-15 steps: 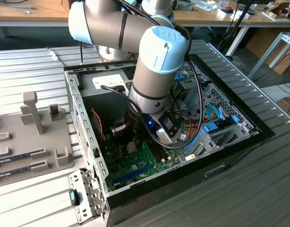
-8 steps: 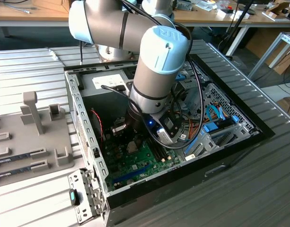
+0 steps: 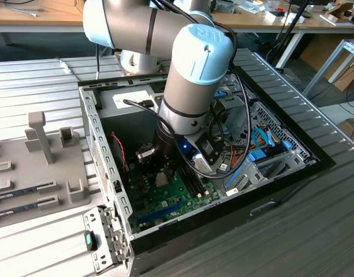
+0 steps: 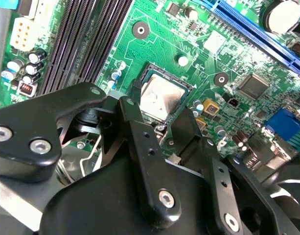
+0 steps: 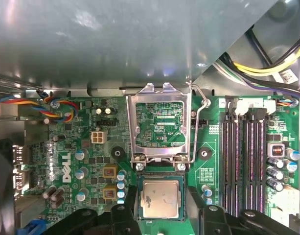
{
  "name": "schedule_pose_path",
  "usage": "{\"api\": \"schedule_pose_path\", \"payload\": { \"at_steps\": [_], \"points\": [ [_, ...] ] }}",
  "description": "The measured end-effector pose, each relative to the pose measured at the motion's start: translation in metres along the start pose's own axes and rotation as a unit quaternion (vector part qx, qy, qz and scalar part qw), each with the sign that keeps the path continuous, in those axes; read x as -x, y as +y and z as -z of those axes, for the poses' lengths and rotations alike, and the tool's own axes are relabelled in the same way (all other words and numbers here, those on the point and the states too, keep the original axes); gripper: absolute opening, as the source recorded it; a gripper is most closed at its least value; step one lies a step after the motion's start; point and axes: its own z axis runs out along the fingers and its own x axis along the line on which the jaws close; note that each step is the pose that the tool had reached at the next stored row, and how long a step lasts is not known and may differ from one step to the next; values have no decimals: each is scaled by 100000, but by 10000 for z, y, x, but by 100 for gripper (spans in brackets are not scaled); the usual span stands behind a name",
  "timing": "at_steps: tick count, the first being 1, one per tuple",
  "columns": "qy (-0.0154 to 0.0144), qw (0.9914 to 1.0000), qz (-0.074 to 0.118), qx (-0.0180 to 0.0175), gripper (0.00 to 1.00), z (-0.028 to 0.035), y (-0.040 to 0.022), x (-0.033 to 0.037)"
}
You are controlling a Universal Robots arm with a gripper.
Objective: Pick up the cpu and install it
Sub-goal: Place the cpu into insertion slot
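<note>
cpu [image 5: 161, 198] in socket [image 5: 161, 175], jaws spread beside edges

The arm [image 3: 191, 75] points steeply downward, its pincer [image 5: 161, 215] with fingers [image 5: 121, 219] spread apart.

Cpu lying flat in the socket, lid up

The cpu [image 5: 161, 198] [image 4: 161, 98] is a small flat square chip. Its silvery-grey metal top is dull and faintly smudged in the first wrist view and catches a pale glare in the second. A thin green rim shows all round the metal (narrow, even on each side). It lies level and square inside the socket [image 5: 138, 211] on the green board [image 5: 208, 171], edges in line with the socket's walls and not tilted. The socket's metal frame [image 5: 159, 95] is swung open just beside it, clear of the chip, so its top is uncovered. The dark memory slots [image 5: 242, 161] run near it.
</note>
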Motion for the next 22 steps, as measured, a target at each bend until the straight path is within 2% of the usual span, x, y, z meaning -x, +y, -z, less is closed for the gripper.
{"api": "schedule_pose_path", "payload": {
  "at_steps": [3, 13, 16, 19, 22],
  "points": [
    [-12, 100000, -3, -6, 52, 76, -2, -3],
    [-6, 100000, 51, -7, 51, 81, 7, 6],
    [26, 100000, 53, -9, 32, 83, 7, 50],
    [208, 100000, 55, 4, 14, 88, 7, 188],
    [235, 100000, 57, 13, 11, 116, 5, 258]
  ]
}}
